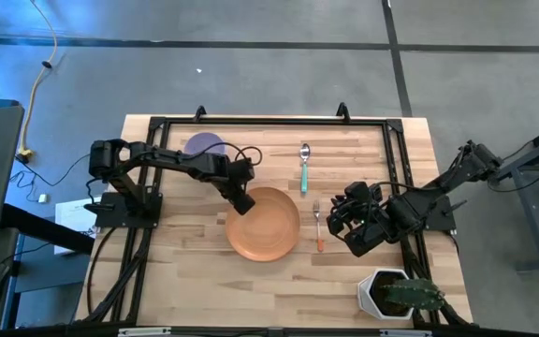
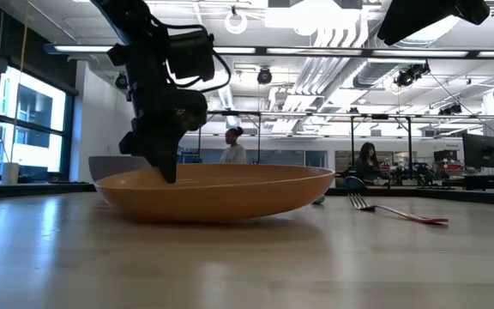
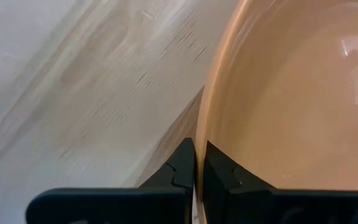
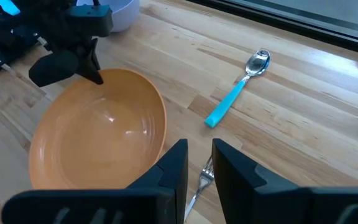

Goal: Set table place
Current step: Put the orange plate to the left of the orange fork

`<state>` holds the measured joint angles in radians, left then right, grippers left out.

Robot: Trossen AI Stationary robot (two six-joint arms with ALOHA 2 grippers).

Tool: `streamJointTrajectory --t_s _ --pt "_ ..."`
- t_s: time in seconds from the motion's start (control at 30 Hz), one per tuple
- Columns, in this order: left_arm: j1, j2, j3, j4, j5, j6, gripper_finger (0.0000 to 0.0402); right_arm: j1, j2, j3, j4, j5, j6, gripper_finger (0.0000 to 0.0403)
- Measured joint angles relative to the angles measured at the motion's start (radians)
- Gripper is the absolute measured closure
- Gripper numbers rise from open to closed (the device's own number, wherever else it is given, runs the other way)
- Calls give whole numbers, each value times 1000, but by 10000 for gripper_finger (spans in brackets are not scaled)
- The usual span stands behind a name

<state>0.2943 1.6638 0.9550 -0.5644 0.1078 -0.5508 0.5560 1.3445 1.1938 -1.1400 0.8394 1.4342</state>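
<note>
- My left pincer (image 1: 242, 204) sits at the plate's (image 1: 269, 229) upper-left rim in the overhead picture, and my wrist view shows both fingers (image 3: 182, 168) pinched shut on that thin edge, one inside and one outside.
- The plate is round, orange and shallow with a glossy inner surface; it lies at the centre of the table (image 1: 185, 271), and in the level view it fills the middle of the frame, tilted with its right side higher.
- The lavender bowl (image 1: 204, 146) stands in the upper left part of the tabletop, above my left arm, apart from the plate.
- The spoon (image 1: 304, 167), with a teal handle and a metal bowl end, lies just above and to the right of the plate.
- The fork (image 1: 318, 225), with an orange handle and its tines pointing up the frame, lies just beside the plate's right edge.
- My right pincer (image 1: 349, 227) hovers right of the fork, its fingers (image 4: 173, 168) parted by a narrow gap and holding nothing.
- A white pot with a green plant (image 1: 399, 292) stands at the lower right of the table.
</note>
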Motion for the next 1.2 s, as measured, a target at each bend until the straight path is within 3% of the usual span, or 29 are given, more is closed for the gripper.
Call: streamJointTrajectory --t_s 1.2 --pt "0 8 0 24 -45 73 401 0 0 0 18 23 -3 338"
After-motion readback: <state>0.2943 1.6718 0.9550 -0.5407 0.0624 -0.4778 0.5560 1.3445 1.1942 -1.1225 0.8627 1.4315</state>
